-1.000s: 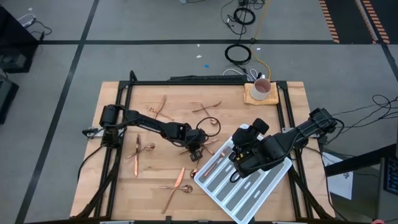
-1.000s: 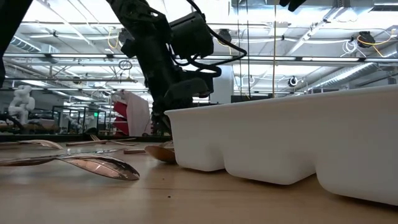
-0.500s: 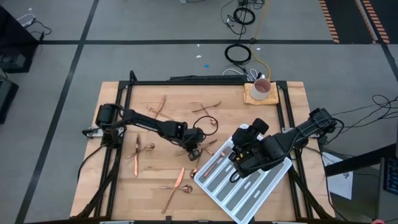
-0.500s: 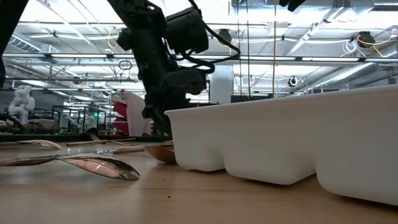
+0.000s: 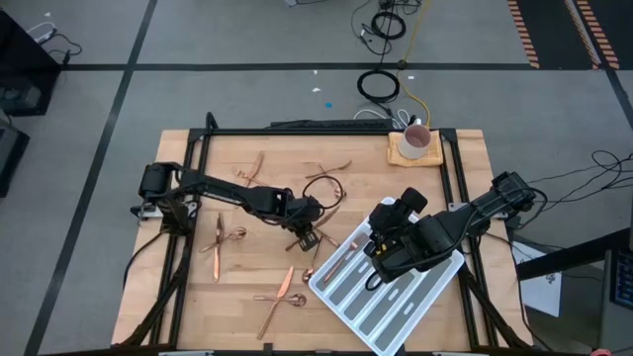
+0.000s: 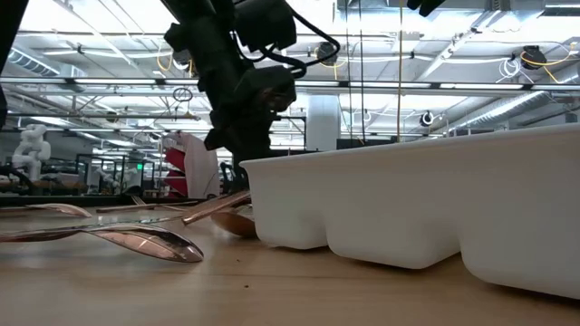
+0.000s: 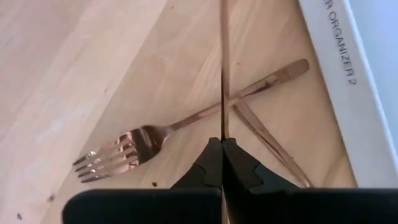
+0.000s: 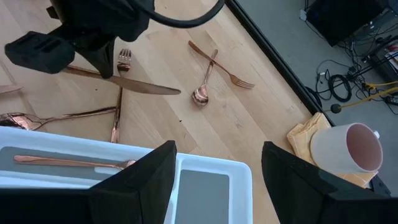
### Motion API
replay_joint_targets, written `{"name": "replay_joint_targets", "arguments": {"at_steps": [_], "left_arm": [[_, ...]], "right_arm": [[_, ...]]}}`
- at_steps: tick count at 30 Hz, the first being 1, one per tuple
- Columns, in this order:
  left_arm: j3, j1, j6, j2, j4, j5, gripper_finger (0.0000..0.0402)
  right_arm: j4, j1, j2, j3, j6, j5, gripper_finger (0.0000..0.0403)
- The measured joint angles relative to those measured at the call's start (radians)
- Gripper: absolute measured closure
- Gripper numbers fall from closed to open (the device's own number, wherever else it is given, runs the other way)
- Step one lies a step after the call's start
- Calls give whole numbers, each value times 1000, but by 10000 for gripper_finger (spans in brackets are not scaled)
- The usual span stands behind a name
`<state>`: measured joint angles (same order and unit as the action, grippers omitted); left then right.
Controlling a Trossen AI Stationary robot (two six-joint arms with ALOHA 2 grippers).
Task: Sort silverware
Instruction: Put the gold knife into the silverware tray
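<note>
Beside the white tray (image 5: 391, 309), left pincer (image 7: 221, 144) clamping knife (image 8: 124, 81) edge-on

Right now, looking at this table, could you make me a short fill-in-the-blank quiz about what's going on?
1. The left tool is shut on a copper ____.
2. The white tray already holds one ____.
3. The white mug sits on a ____ cloth.
4. The right tool hovers open above the ____.

Missing: knife; fork; yellow; tray

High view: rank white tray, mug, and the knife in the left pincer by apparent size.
1. White tray
2. Knife held in the left pincer, partly hidden by it
3. Mug, close to the knife, so unsure
</note>
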<state>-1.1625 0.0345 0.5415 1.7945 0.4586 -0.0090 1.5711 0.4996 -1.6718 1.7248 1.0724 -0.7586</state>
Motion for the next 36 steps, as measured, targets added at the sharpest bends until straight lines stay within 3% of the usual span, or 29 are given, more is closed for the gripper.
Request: {"name": "replay_joint_targets", "arguments": {"at_steps": [19,25,27,31,34,36], "left_arm": [[0,-36,-24,6,-25,-25,401],[0,-35,-24,6,-31,-22,401],[0,-35,-23,6,-31,-22,401],[0,-35,-23,6,-33,-22,401],[0,-35,-23,6,-37,-22,401],[0,-35,-23,6,-42,-22,401]], "right_arm": [[-2,0,0,-3,9,-1,181],[0,-38,0,-155,63,5,181],[1,-58,0,-242,175,9,181],[-79,-75,23,-409,555,15,181],[-227,-61,55,-505,771,-58,182],[-378,-52,96,-563,814,-145,185]]}}
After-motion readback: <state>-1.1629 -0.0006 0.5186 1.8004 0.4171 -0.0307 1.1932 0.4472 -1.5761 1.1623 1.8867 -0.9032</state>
